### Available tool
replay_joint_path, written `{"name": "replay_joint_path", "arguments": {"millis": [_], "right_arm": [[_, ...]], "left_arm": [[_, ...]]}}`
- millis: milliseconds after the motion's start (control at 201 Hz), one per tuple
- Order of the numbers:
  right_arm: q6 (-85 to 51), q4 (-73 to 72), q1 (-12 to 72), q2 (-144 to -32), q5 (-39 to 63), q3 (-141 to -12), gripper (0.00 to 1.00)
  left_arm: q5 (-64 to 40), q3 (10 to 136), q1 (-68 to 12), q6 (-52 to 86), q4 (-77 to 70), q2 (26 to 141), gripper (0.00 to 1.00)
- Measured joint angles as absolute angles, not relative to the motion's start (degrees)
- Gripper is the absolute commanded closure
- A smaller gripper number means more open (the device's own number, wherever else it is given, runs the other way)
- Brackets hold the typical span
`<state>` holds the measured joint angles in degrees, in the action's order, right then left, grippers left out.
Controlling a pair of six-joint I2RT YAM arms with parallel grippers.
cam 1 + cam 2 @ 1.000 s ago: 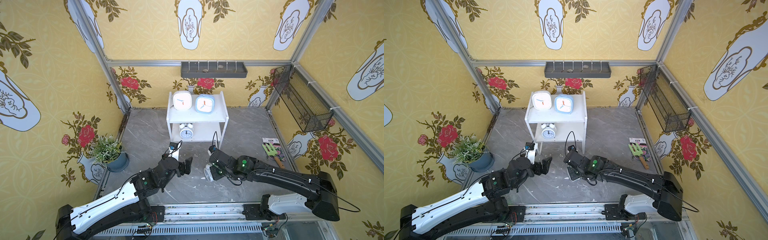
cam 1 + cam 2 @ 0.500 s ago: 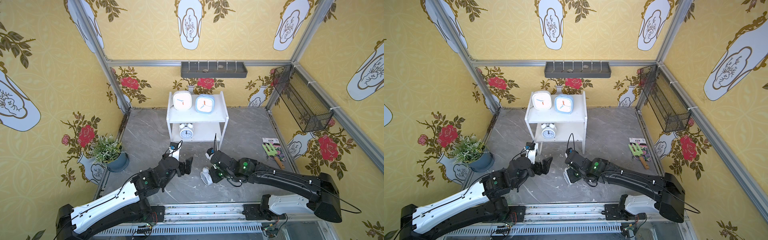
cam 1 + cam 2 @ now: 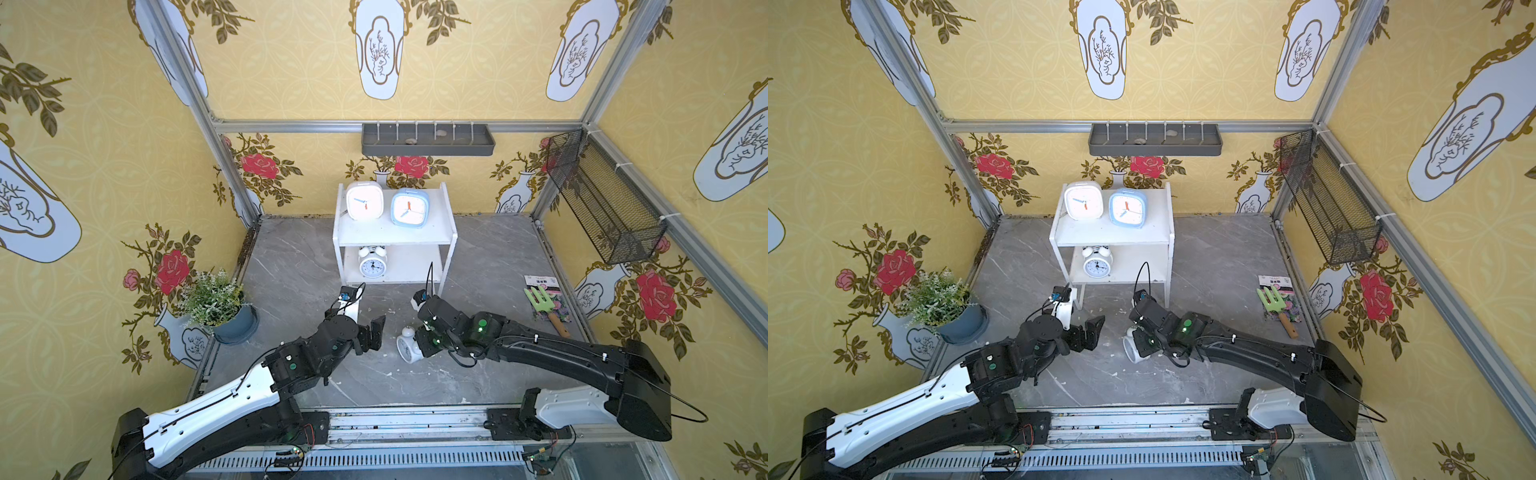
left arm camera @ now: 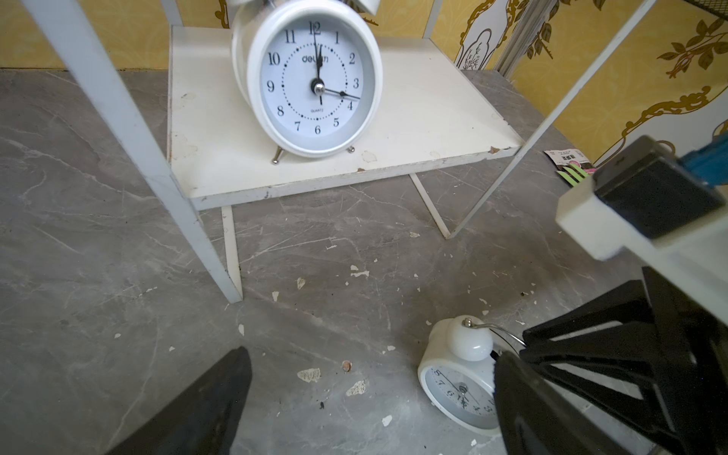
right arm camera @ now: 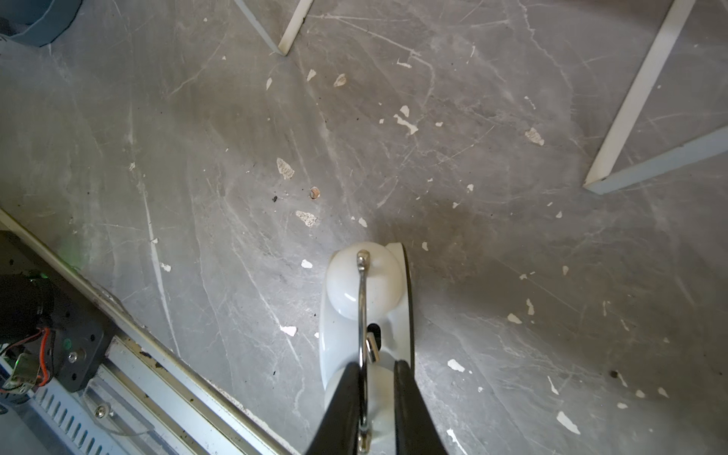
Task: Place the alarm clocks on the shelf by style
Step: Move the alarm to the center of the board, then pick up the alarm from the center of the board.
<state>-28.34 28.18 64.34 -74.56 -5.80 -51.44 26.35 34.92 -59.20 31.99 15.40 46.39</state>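
Clock (image 5: 378, 283) lowered, grounded — inside right end effector (image 5: 377, 366)

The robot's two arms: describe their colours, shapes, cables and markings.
The left arm has a long white shell between black joints; the right arm is mostly black, white near its base. Both carry thin black cables and small green lights. The left claw and right claw are black, tapered.

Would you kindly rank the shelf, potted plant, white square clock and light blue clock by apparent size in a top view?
1. shelf
2. potted plant
3. white square clock and light blue clock: they look about equal, so I would not rank them.
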Motion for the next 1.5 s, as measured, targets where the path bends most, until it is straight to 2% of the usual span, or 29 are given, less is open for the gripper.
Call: {"name": "replay_joint_path", "arguments": {"millis": [124,448,558,677,762,936,1314,1504], "right_arm": [[-28.34,28.12,64.14,-74.81,-5.87,-51.44,0.72],[-28.45,26.46,63.66,-76.55,-6.13,-51.88,0.71],[-28.45,25.47,63.61,-77.47,-6.09,-52.73,0.76],[-28.40,24.58,63.61,-78.32,-5.93,-53.32,0.87],[-28.42,24.16,63.61,-78.48,-5.69,-53.34,0.90],[-28.45,24.32,63.70,-78.35,-5.45,-53.34,0.86],[-30.04,25.30,64.99,-76.05,-6.00,-52.53,0.86],[-30.81,25.39,65.28,-76.53,-6.35,-52.51,0.90]], "left_arm": [[26.35,34.85,-59.16,31.99,15.35,46.26,0.01],[26.35,34.22,-59.05,32.01,15.22,46.00,0.01],[26.35,34.22,-59.05,32.01,15.22,45.87,0.01],[26.33,33.89,-59.02,32.03,15.09,45.76,0.01],[26.35,33.61,-59.02,32.10,15.07,45.50,0.01],[26.35,33.19,-58.98,32.16,15.16,45.01,0.01],[26.33,33.17,-58.89,32.16,15.05,45.67,0.01],[26.33,33.17,-58.89,32.18,15.05,45.45,0.01]]}}
